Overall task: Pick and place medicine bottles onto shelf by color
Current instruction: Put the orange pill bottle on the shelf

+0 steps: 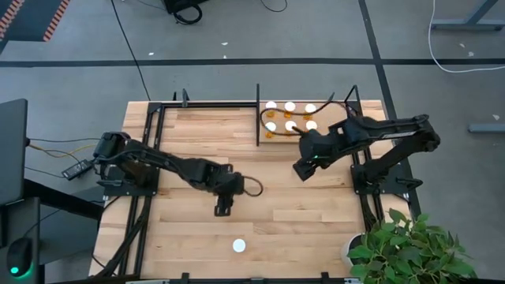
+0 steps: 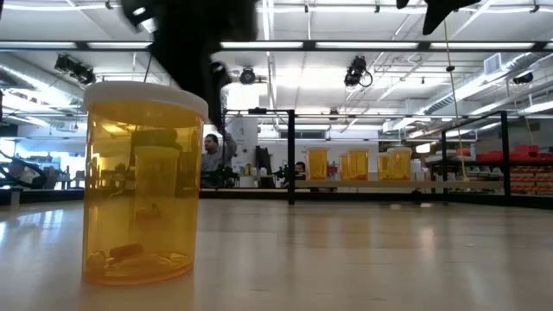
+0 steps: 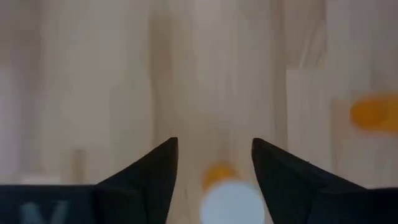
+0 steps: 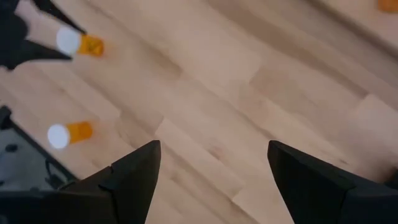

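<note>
Table (image 1: 189,126): one planked wooden top, carrying everything listed below.
Arms: two. The left arm (image 1: 158,162) reaches from the table's left side towards the middle. The right arm (image 1: 394,130) reaches in from the right side towards the shelf.
Shelf (image 1: 300,116): one pale panel with black bars, at the far right part of the table.
Plant (image 1: 398,244): one, leafy, at the near right corner.
Person (image 2: 210,151): one in the room beyond the table, far off in the low view.
Left gripper (image 1: 223,208): low over the middle of the table, on the near side.
Left jaws: they are above one bottle. They do not press on it.
Right gripper (image 1: 302,171): hovers over bare planks just in front of the shelf.
Right jaws: wide apart, nothing between them.
Medicine bottles, total: eight, orange with white caps.
Shelf group (image 1: 290,106): six bottles, upright on the shelf, in two rows of three.
Gripper bottle (image 3: 231,199): one, standing below the left gripper and hidden beneath it in the high view.
Lone bottle (image 1: 239,245): one, upright on the table by the near edge, apart from both grippers. Small contents lie at its bottom.
</note>
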Controlling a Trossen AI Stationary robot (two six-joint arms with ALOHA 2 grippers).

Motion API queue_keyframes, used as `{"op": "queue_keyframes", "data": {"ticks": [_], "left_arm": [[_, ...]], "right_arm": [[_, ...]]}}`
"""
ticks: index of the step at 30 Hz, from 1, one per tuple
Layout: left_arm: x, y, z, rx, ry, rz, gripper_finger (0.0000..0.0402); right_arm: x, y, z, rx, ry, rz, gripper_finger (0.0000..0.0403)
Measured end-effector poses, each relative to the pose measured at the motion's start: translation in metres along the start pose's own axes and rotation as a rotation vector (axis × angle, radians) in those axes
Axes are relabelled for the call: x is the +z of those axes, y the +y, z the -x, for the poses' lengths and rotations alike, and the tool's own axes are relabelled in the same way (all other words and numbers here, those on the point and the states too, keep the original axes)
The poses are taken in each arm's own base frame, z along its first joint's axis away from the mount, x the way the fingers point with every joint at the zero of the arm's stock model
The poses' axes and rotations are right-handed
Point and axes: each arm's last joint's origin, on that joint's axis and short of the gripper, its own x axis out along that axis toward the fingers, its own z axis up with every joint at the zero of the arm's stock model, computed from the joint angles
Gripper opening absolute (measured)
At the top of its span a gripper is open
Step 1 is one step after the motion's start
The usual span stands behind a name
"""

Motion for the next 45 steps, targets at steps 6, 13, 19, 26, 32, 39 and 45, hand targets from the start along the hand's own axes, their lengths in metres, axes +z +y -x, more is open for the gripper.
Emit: {"op": "queue_keyframes", "data": {"ticks": [6,13,19,26,32,39,45], "left_arm": [[0.028,0.023,0.023,0.022,-0.092,0.011,0.017],[0.031,0.035,0.029,0.022,-0.083,0.039,0.0152],[0.014,0.022,0.028,-0.006,0.081,-0.008,0.0178],[-0.018,0.006,0.003,-0.056,0.216,-0.023,0.0265],[-0.039,-0.001,-0.012,-0.054,0.276,0.023,0.0336],[-0.034,-0.007,-0.014,0.027,0.191,0.032,0.0364],[-0.042,-0.006,-0.024,0.03,0.193,0.047,0.0364]], "right_arm": [[-0.003,-0.013,0.015,-0.008,-0.043,-0.023,0.0303],[-0.005,-0.021,0.022,-0.016,-0.072,-0.022,0.0303],[-0.004,-0.021,0.022,-0.031,-0.096,-0.01,0.0303],[-0.003,-0.021,0.021,-0.05,-0.132,-0.005,0.0303],[-0.003,-0.021,0.021,-0.053,-0.137,-0.002,0.0303],[-0.002,-0.021,0.021,-0.058,-0.153,-0.015,0.0303],[-0.002,-0.021,0.021,-0.056,-0.153,-0.025,0.0303]]}}
